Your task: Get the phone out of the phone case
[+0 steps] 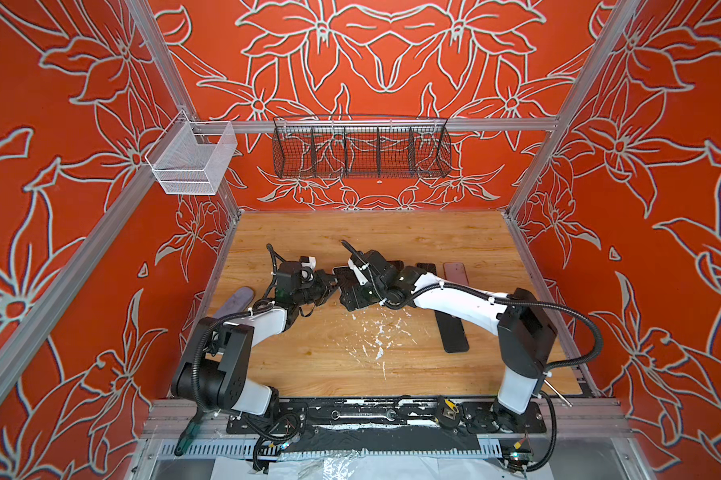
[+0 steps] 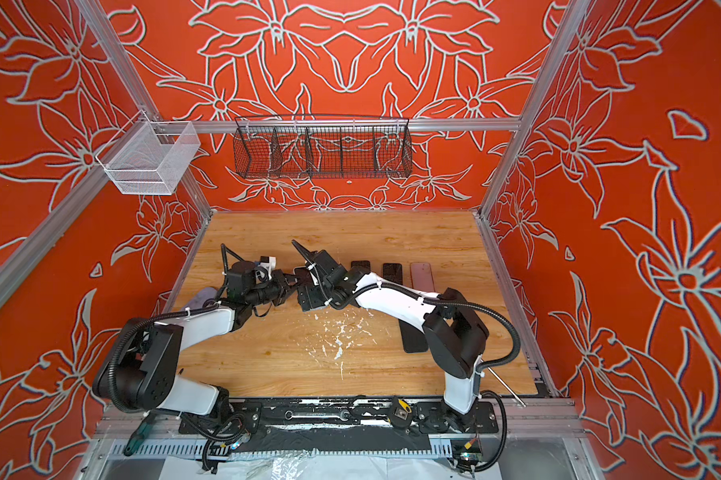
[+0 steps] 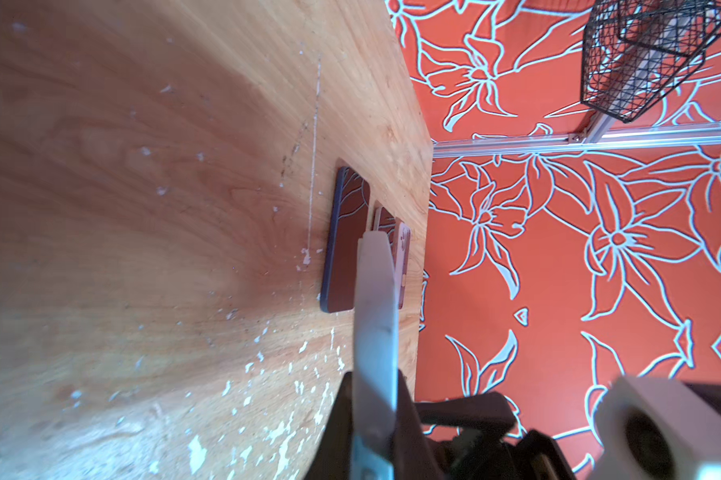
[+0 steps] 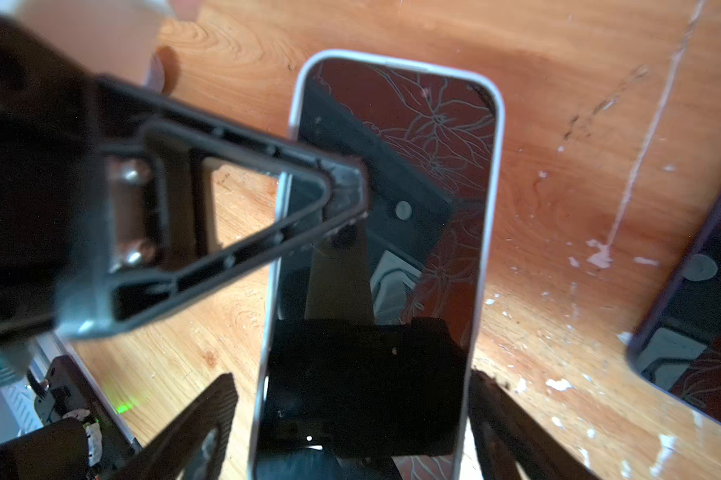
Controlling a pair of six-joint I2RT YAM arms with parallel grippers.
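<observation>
While the right gripper (image 4: pixel 352 380) stands wide open, the phone (image 4: pixel 396 216) is held screen-up above the wooden table (image 4: pixel 566 124) with its near end in the gap between the two fingers. A sliver of wood shows beside one finger; the other looks to meet the rim. The white phone case (image 4: pixel 501 174) wraps the phone all round. The left gripper (image 4: pixel 346 195) is closed, its tip at the case's long edge, out beyond the right fingertips. A white strip (image 3: pixel 375 299) juts from those closed jaws; whether it is the case's rim I cannot tell. A dark-edged phone (image 4: pixel 691 332) lies flat, well outside the right jaws.
</observation>
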